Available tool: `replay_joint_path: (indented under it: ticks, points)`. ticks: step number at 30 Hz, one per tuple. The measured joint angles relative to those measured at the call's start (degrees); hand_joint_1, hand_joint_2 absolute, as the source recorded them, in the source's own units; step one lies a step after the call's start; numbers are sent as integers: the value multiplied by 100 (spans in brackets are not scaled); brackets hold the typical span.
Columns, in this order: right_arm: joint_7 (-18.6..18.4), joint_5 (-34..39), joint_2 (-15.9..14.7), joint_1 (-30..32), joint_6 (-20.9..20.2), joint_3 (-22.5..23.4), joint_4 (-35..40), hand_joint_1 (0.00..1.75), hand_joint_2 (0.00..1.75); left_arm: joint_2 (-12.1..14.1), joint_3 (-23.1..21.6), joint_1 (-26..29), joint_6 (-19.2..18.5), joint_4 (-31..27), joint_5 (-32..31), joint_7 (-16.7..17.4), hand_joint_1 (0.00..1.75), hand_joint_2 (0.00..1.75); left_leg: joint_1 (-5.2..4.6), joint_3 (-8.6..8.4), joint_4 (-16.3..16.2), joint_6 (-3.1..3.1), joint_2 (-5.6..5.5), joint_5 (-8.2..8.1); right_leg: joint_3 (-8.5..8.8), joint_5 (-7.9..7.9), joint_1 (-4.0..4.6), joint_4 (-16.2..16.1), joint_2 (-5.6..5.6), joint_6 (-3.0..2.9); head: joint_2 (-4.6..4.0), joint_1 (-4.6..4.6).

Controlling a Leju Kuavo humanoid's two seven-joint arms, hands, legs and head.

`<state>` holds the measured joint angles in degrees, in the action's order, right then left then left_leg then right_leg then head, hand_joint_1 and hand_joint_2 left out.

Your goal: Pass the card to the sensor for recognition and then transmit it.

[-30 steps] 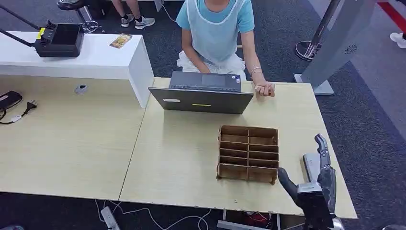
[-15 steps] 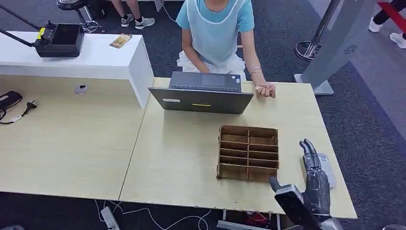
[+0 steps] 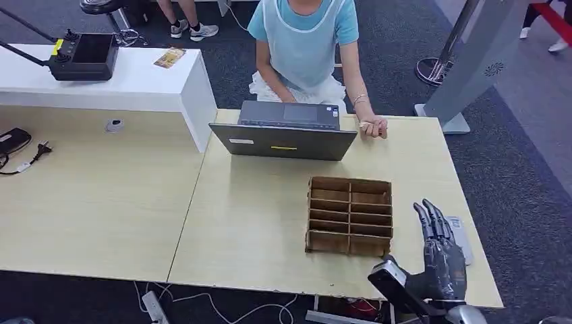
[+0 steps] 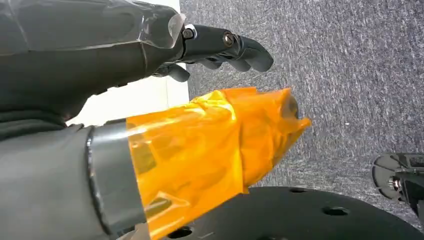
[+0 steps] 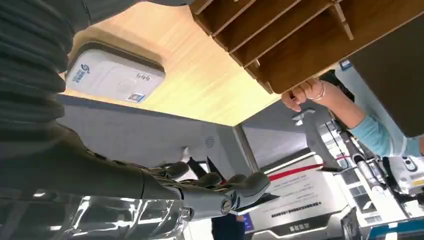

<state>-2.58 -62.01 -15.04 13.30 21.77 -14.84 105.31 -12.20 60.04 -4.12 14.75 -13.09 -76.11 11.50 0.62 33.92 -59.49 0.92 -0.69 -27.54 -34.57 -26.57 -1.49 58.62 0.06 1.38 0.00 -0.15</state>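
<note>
R hand (image 3: 442, 260) out over near-right corner of table (image 3: 256, 223), palm down, back of hand up. Fingers (image 3: 432, 219) stretched nearly straight and a bit fanned, tips over bare table just left of the white sensor (image 3: 463, 246), which lies flat just beside the wooden slotted box (image 3: 349, 216). Nothing seen in that hand's grip; underside hidden from above, though. Cannot say if hovering or touching the sensor.

From R wrist cam: sensor (image 5: 112, 75) face-up on the wood, box corner close by, fingers (image 5: 220, 192) lightly bent, nothing plainly between them.

L hand (image 4: 150, 75) hanging low over grey carpet (image 4: 350, 75), fingers loosely bent, thumb (image 4: 215, 150) wrapped in orange tape and held well apart from them. Holding nothing.

Card itself: cannot tell where it is. Box slots too small to read from the head cam. Person's hand (image 3: 373, 126) resting on far table edge beside the laptop (image 3: 283, 138), loosely closed; contents too small to make out.

Handling, as a guess: card prob. thin, light, stiff, slick-faced, so no weight problem but easy to let slide out. If standing in a slot, best taken by its exposed top edge, thumb on one face, fingers on the other. If flat on table, hard to get under; prob. needs sliding to the edge first. Then flat face down on the sensor, w/ fingers kept near one end so they don't block the read.
</note>
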Motion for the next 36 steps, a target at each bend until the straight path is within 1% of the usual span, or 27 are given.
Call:
replay_joint_path:
  ticks: [3, 7, 9, 11, 14, 17, 19, 24, 30, 36]
  points:
    - [-210, -409, -24, -87, -35, -57, -74, 0, 175, 0, 0, 0, -46, 0, 0, 9, 0, 0, 0, -1, 0, 0, 1, 0, 0, 0, 0, 0, 1, 0, 0, 0]
    - [-663, -872, -74, -204, -212, -153, -192, 0, 175, 0, 0, 0, -50, 0, -2, 57, 0, 0, 0, -1, 0, 0, 0, 0, 0, 0, 0, 0, 0, 0, 0, 0]
    - [-802, -979, -118, -244, -375, -197, -242, 0, 175, -2, 0, -1, -50, 0, -2, 72, 0, 0, 0, 0, 0, 0, 1, 0, 1, 0, 0, 0, 1, 0, 0, -2]
    - [-868, -1023, -153, -305, -446, -245, -302, 0, 175, -4, 0, -1, -48, 0, -2, 79, 0, 0, 0, -1, 0, 0, 1, 0, 0, 0, 0, 0, 1, 0, 0, -2]
    - [-883, -1077, -179, -433, -566, -326, -402, 0, 175, -11, 0, -2, -48, 0, -11, 101, 0, 0, 0, 0, 0, 0, 1, 0, 0, 0, 0, 0, 2, 0, 0, -2]
    - [-861, -1093, -186, -604, -781, -437, -516, 0, 175, -13, 0, -3, -48, 0, -9, 109, 0, 0, 0, -1, 0, 0, 2, 0, 0, 0, 0, 0, 2, 0, 0, 0]
    - [-839, -1069, -184, -798, -972, -583, -666, 0, 175, -13, 0, -6, -55, 0, -13, 111, 0, 0, 1, -2, 0, 1, 3, 1, 0, 1, 0, 1, 4, 0, 0, -2]
    - [-841, -807, -182, -1224, -1276, -922, -1036, 0, 175, -13, 0, -11, -55, 0, 22, 111, 0, 0, 0, -3, 0, 2, 1, 3, 1, 1, 0, 1, 3, 0, 0, 0]
    - [-822, -555, -184, -1461, -1386, -1189, -1274, 0, 175, -13, 0, -11, -50, 0, 42, 111, 0, 0, 0, -1, 0, 2, 1, 2, 0, 0, 0, 1, 3, 0, 0, 0]
    - [-868, -481, -184, -1551, -1434, -1329, -1407, 0, 175, -13, 2, -12, -50, 0, 52, 109, 0, 0, 0, -1, 0, 1, 1, 1, 0, 0, 0, 1, 2, 0, 0, -2]
